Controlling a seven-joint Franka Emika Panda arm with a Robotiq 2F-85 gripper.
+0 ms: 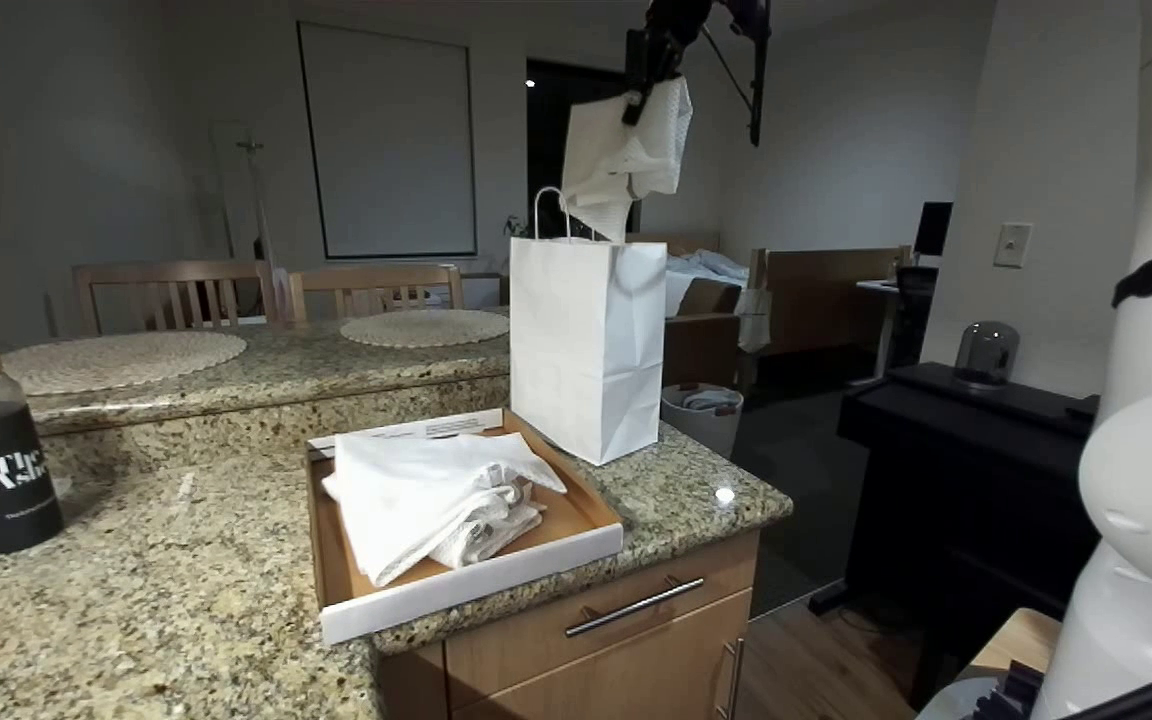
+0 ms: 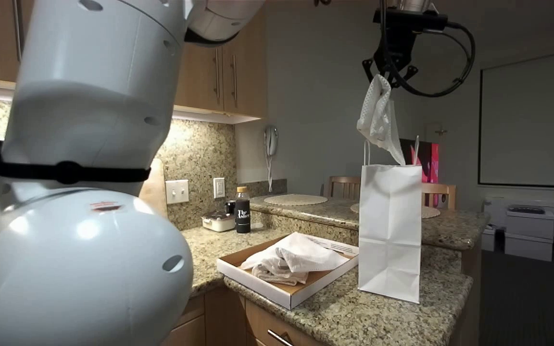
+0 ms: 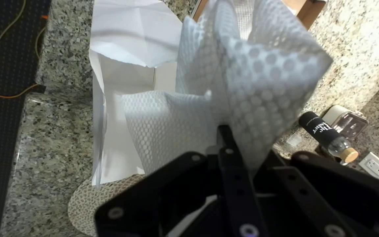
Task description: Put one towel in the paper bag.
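The white paper bag (image 1: 561, 350) stands upright and open on the granite counter; it also shows in an exterior view (image 2: 390, 235) and from above in the wrist view (image 3: 137, 29). My gripper (image 1: 636, 105) is shut on a white textured towel (image 1: 616, 160) above the bag. The towel (image 2: 378, 117) hangs down, its lowest corner at about the height of the bag's rim. In the wrist view the towel (image 3: 173, 121) spreads in front of the gripper (image 3: 242, 144) and partly covers the bag's opening. Further white towels (image 1: 416, 490) lie crumpled in a shallow cardboard tray (image 1: 476, 588).
The tray (image 2: 265, 286) sits beside the bag, close to the counter edge. The bag's thin handles (image 1: 551, 195) stick up by the towel. A black bottle (image 1: 1, 480) stands on the counter. A raised ledge with round placemats (image 1: 426, 328) runs behind.
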